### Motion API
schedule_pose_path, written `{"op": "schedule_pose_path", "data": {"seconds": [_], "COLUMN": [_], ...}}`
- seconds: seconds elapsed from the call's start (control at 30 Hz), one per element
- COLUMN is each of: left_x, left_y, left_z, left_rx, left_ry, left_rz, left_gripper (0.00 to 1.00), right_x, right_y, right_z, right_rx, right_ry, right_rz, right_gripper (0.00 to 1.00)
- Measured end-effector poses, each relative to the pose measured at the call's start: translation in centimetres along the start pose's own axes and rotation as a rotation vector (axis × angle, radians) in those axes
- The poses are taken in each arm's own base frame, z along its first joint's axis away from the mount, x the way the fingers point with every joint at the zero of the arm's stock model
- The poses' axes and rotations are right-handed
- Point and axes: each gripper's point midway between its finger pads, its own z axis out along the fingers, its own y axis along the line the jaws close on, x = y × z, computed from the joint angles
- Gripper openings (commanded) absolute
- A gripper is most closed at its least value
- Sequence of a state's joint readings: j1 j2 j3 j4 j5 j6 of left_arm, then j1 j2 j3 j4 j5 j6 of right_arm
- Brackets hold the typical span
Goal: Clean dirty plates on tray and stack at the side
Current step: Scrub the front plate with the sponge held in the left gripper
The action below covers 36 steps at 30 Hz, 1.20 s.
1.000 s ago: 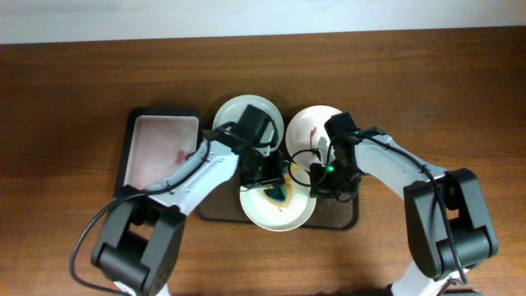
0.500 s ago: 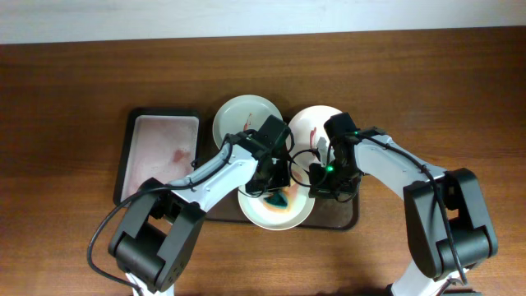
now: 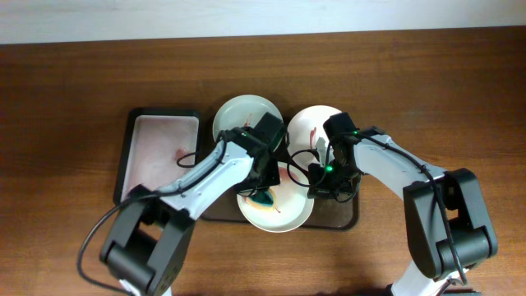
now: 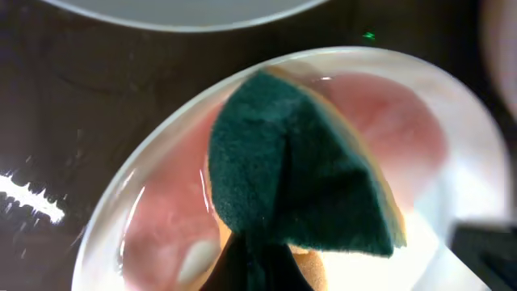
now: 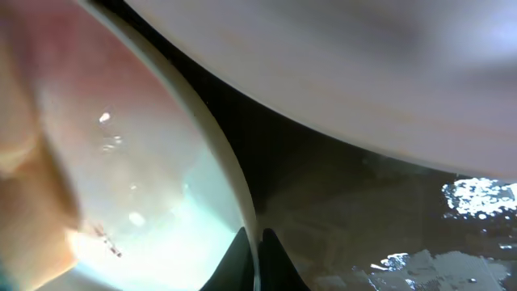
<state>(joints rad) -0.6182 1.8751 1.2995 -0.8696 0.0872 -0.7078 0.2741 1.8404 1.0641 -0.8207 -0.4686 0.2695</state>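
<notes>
The front pinkish-white plate (image 3: 288, 215) lies on the dark brown tray (image 3: 343, 219). My left gripper (image 3: 263, 187) is shut on a green and yellow sponge (image 3: 265, 198) and presses it onto this plate. In the left wrist view the sponge (image 4: 299, 178) covers the middle of the plate (image 4: 412, 121), which has pink smears. My right gripper (image 3: 317, 186) is shut on the plate's right rim, seen pinched in the right wrist view (image 5: 252, 255). The pale green plate (image 3: 237, 115) and the white plate (image 3: 306, 125), with a red streak, lie behind.
A smaller black-rimmed whitish tray (image 3: 156, 152) with a pink stain stands left of the brown tray. Brown table surface runs all around. Both arms crowd over the middle of the brown tray.
My left gripper has slid the sponge a little to the left across the front plate. The right gripper has stayed on the rim.
</notes>
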Motion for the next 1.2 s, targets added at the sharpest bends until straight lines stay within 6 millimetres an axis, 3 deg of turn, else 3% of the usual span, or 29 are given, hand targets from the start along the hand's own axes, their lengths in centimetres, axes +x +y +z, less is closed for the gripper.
{"op": "schedule_pose_path", "data": {"seconds": [0.13,0.27,0.5,0.63,0.73,0.9,1.2], "left_x": [-0.3,0.1,1.8,3.0,2.9,2.3,0.3], "left_y": [-0.6,-1.2,-3.8,-4.1,-4.1,-3.0,1.4], "left_z": [-1.9,-1.9,-0.8,1.1,1.6,1.8,1.2], "left_rx": [0.050,0.076,0.110,0.074,0.061,-0.001,-0.214], "left_ry": [-0.029,-0.015,0.019,0.061,0.040,-0.019,-0.176], "left_rz": [-0.010,-0.012,-0.011,-0.090,-0.160,-0.194,-0.214], "left_gripper": [0.00,0.00,0.00,0.00,0.00,0.00,0.00], "right_x": [0.0,0.0,0.0,0.1,0.1,0.1,0.1], "right_y": [-0.3,-0.3,-0.4,-0.4,-0.4,-0.4,-0.2], "right_z": [0.0,0.0,0.0,0.0,0.0,0.0,0.0], "right_rx": [0.016,0.019,0.023,0.024,0.024,0.022,0.011], "right_ry": [0.000,-0.001,-0.001,0.001,0.001,0.001,0.005], "right_rz": [0.002,0.002,0.003,0.004,0.004,0.007,0.011], "right_gripper": [0.05,0.05,0.05,0.05,0.05,0.04,0.05]}}
